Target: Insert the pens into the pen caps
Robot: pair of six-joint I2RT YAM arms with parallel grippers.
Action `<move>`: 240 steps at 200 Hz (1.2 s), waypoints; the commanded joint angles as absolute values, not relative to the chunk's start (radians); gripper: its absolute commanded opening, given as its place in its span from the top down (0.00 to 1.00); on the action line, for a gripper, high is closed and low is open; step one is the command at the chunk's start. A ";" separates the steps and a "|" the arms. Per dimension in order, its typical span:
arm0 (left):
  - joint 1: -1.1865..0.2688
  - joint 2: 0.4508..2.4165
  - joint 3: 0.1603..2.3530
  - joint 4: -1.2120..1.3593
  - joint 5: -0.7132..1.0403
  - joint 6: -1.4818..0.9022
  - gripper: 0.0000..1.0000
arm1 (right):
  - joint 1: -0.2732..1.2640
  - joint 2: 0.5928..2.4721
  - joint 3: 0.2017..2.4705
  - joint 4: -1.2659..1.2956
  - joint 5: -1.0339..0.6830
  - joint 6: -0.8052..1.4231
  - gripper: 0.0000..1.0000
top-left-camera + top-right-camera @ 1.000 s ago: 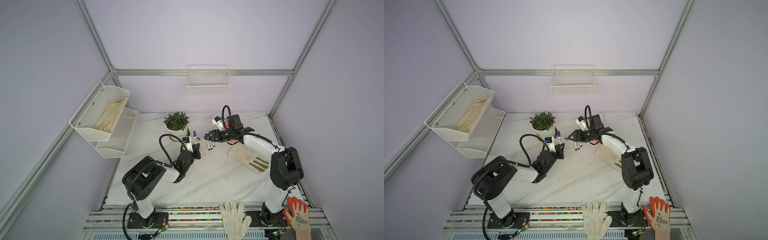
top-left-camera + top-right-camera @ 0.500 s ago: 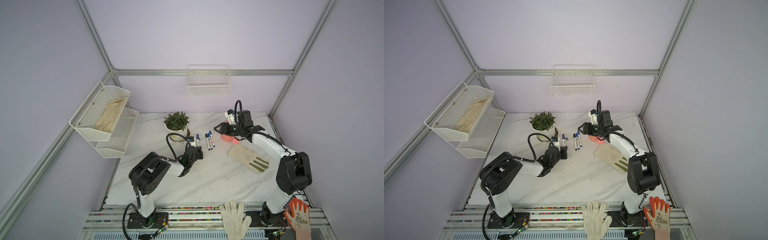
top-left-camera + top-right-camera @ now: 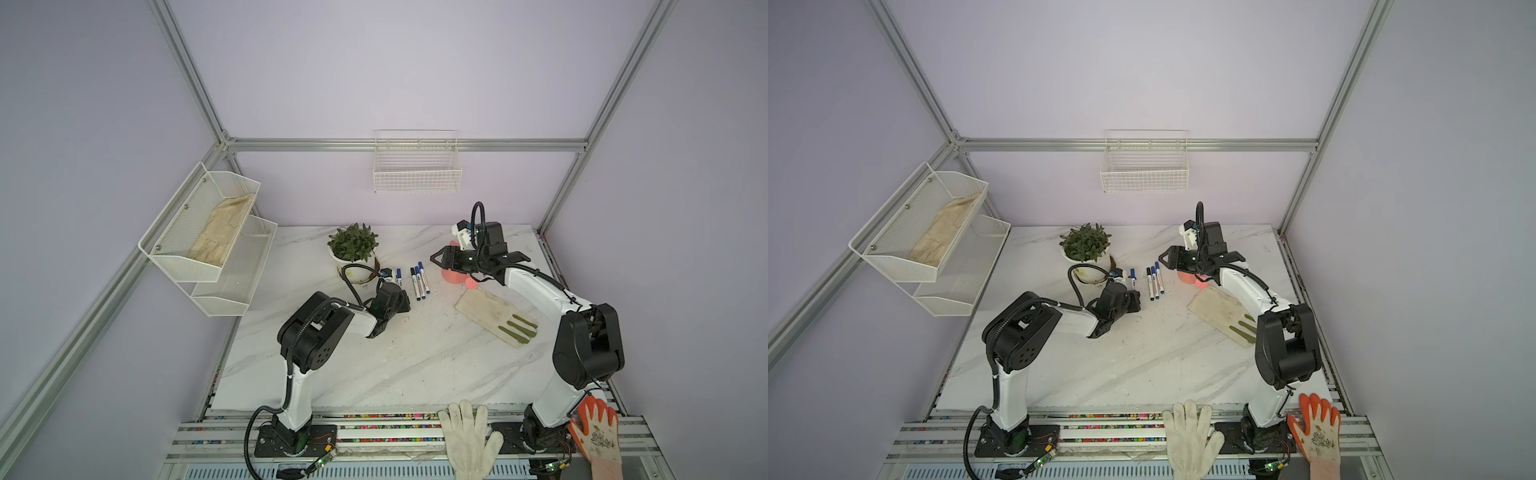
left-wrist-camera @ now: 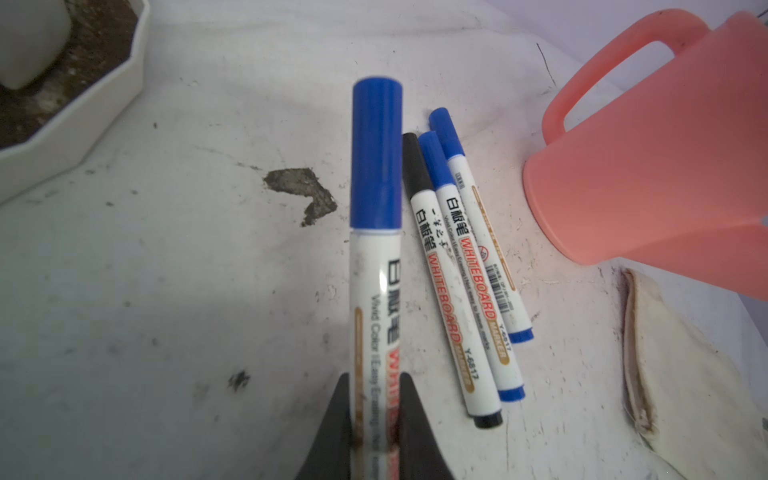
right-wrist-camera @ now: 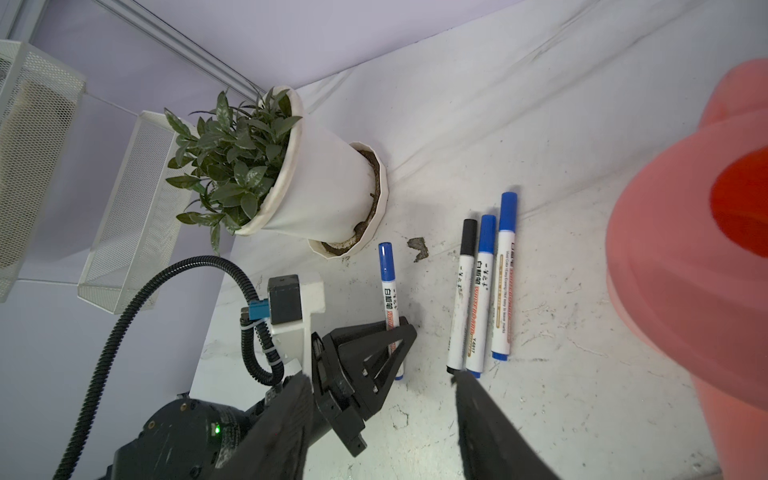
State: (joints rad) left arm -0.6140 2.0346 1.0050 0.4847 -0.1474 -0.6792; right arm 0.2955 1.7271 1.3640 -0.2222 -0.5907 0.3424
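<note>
Left pincer (image 4: 375,380) grips blue-capped whiteboard marker (image 4: 374,266) near frame centre; three capped markers (image 3: 419,282) lie beside on surface (image 4: 166,311). Right pincer (image 5: 381,374) jaws apart, empty. Capping looks finished; next, release it alongside.

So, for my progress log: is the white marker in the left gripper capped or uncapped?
Capped: a blue cap sits on the end of the white whiteboard marker held by the left gripper.

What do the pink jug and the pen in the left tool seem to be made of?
Pink jug: probably matte plastic; even colour, rounded moulded handle, no glints. Pen in the left tool: likely glossy plastic; a bright streak runs along its white printed barrel.
</note>
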 commanded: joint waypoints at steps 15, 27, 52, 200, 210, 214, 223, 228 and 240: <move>-0.600 2.058 1.115 0.453 -0.105 -0.696 0.73 | 0.285 1.715 1.342 -0.229 -0.585 0.326 0.44; -0.598 2.067 1.123 0.448 -0.097 -0.699 0.72 | 0.284 1.715 1.342 -0.231 -0.582 0.323 0.44; -0.599 2.075 1.135 0.446 -0.084 -0.704 0.70 | 0.279 1.715 1.339 -0.232 -0.584 0.320 0.44; -0.590 1.328 0.684 0.345 -0.521 -0.530 0.64 | 0.253 1.302 0.913 0.304 0.559 0.309 0.28; -0.583 1.262 0.669 0.266 -0.592 -0.531 0.63 | 0.253 1.317 0.815 0.447 0.615 0.260 0.27; -0.579 1.238 0.663 0.238 -0.622 -0.531 0.63 | 0.253 1.329 0.784 0.491 0.633 0.245 0.26; -0.565 1.188 0.654 0.163 -0.690 -0.541 0.61 | 0.251 1.365 0.741 0.549 0.685 0.233 0.24; -0.554 1.159 0.645 0.129 -0.712 -0.535 0.59 | 0.250 1.397 0.728 0.564 0.705 0.225 0.24; -0.511 1.100 0.618 0.088 -0.743 -0.499 0.58 | 0.250 1.454 0.693 0.648 0.718 0.148 0.23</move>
